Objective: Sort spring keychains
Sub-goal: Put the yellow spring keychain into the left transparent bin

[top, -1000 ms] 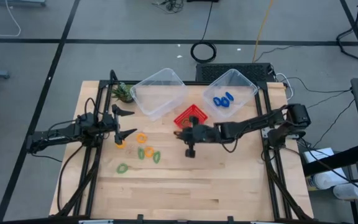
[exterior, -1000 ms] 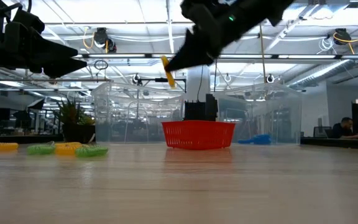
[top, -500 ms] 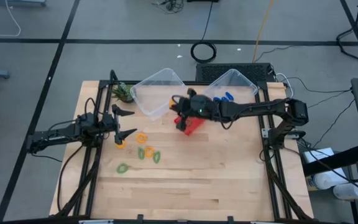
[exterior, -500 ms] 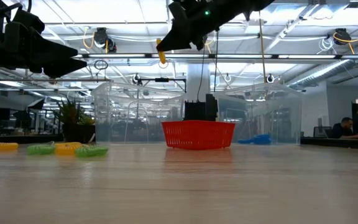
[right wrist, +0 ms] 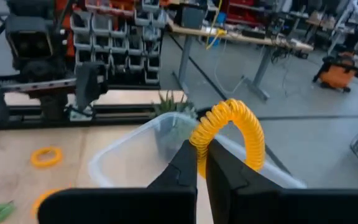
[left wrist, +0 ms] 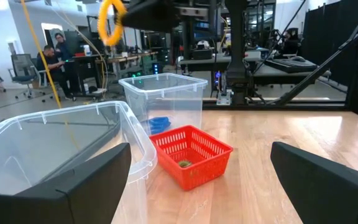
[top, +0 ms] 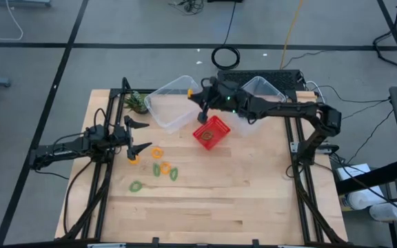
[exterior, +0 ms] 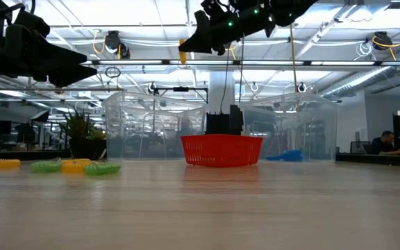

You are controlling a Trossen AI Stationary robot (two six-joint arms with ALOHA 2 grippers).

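My right gripper (top: 200,94) is high over the near-right part of the left clear bin (top: 172,105) and is shut on a yellow-orange spring keychain (right wrist: 229,132), which also shows in the low view (exterior: 183,52) and the left wrist view (left wrist: 110,22). My left gripper (top: 140,136) is open and empty at the table's left. Just beside it, several orange and green keychains (top: 158,167) lie flat on the table. A red basket (top: 211,132) stands mid-table with something green in it (left wrist: 184,163). Blue keychains (left wrist: 160,123) lie in the right clear bin (top: 262,88). My right gripper pinches one side of the coiled loop (right wrist: 199,142) between its two fingertips (right wrist: 185,163). The rest of the loop stands out beyond the fingertips. The fingers slant down toward the table's left. The keychain is lifted well clear of the bins and the table.
A small green plant (top: 136,102) stands at the far left by the left bin. The near half of the wooden table (top: 205,213) is bare wood. Black frame rails (top: 100,186) run along both table sides.
My right gripper has carried the yellow-orange keychain up from beside the red basket toward the table's far edge and a little left, and is now over the left clear bin. It has stayed shut on the keychain throughout.
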